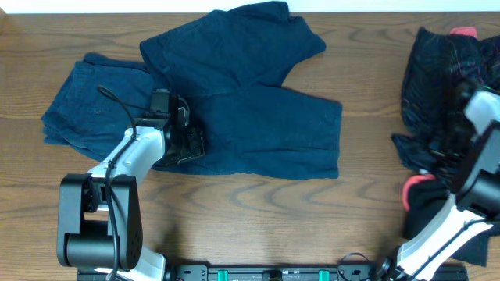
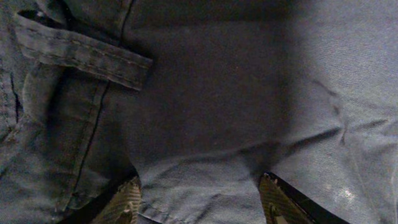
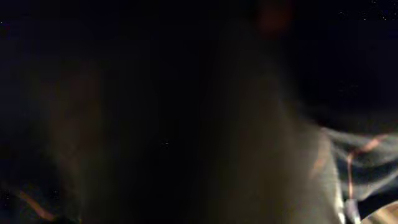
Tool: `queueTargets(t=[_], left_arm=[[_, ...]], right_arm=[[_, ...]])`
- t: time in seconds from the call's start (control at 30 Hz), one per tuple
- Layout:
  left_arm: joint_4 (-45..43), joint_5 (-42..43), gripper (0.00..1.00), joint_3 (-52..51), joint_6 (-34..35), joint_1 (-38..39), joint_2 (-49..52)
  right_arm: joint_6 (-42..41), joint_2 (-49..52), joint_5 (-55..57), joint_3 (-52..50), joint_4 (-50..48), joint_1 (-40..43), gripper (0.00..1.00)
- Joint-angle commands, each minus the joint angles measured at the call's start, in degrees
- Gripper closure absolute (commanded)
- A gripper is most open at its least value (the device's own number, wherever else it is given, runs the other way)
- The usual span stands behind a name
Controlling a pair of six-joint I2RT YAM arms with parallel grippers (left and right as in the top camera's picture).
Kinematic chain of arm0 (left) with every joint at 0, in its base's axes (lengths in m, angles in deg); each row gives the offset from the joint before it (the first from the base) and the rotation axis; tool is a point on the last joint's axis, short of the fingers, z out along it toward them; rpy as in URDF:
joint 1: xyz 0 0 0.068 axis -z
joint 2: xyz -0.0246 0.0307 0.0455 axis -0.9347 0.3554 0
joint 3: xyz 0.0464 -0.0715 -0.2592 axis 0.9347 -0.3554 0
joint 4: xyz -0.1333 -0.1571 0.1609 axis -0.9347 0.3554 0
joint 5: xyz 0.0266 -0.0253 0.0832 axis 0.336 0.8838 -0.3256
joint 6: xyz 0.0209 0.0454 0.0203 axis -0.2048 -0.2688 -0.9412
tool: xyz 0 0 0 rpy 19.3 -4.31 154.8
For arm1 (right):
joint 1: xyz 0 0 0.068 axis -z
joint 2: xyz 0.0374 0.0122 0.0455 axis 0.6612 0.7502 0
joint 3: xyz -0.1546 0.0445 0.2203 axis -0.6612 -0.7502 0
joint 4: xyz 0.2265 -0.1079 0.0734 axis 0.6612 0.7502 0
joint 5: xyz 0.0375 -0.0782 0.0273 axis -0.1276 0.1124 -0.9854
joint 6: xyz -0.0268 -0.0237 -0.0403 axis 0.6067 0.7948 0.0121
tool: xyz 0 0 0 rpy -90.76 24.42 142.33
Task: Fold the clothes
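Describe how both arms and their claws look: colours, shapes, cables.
Both arms have white tube-like links between chunky, rounded black joints: left arm, right arm. A thin black cable loops above the left arm. The left claw is black, and its fingers carry tan ridged pads. The right claw is too dark to make out.

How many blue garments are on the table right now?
2: a bunched garment at far left, and shorts spread at centre. The dark pile at right may hide others.
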Motion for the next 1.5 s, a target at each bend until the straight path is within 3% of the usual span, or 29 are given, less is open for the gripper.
queueTargets(t=[0.0, 0.13, 0.27, 0.33, 0.43, 0.63, 0.77, 1.03, 1.17, 1.3, 1.47], left_arm=[[1.0, -1.2, 0.36, -1.9, 0.1, -0.2, 0.9], [1.0, -1.2, 0.36, -1.9, 0.1, -0.2, 0.9], [1.5, -1.2, 0.36, -1.9, 0.1, -0.2, 0.9], [1.9, -1.2, 0.36, -1.9, 0.1, -0.2, 0.9], [2.7, -1.2, 0.36, -1.9, 0.1, -0.2, 0.9], [4.8, -1.2, 0.36, -1.9, 0.1, -0.2, 0.9], [6.9, -1.2, 0.23, -1.8, 0.1, -0.2, 0.4], [10.5, -1.2, 0.22, -1.8, 0.1, -0.2, -5.1], [13.5, -1.6, 0.14, -1.8, 0.5, -0.3, -10.3], [17.7, -7.8, 0.08, -1.8, 7.6, -0.2, -17.1], [23.8, -16.7, 0.02, -2.0, 22.5, -0.3, -21.6]], right_arm=[[-1.5, 0.0, -3.1, 2.8, 0.8, 2.5, 0.99], [14.4, -3.5, -21.3, 4.9, -0.1, 1.6, 0.97], [28.0, -8.2, -38.1, 5.6, 0.5, -2.2, 0.85], [30.8, -10.4, -41.5, 5.6, 1.8, -5.1, 0.79], [30.8, -11.3, -40.2, 5.6, 3.5, -10.0, 0.68], [28.8, -11.1, -39.2, 2.3, 4.1, -18.6, 0.67], [26.1, -11.1, -39.2, -1.5, 2.8, -23.7, 0.64], [21.0, -11.1, -32.5, -8.2, -4.2, -32.9, 0.63], [20.9, -11.4, -29.6, -8.5, -5.3, -37.4, 0.61], [17.4, -13.5, -23.2, -8.5, -6.5, -41.4, 0.59], [12.9, -18.7, -19.3, -8.7, -7.9, -43.7, 0.57]])
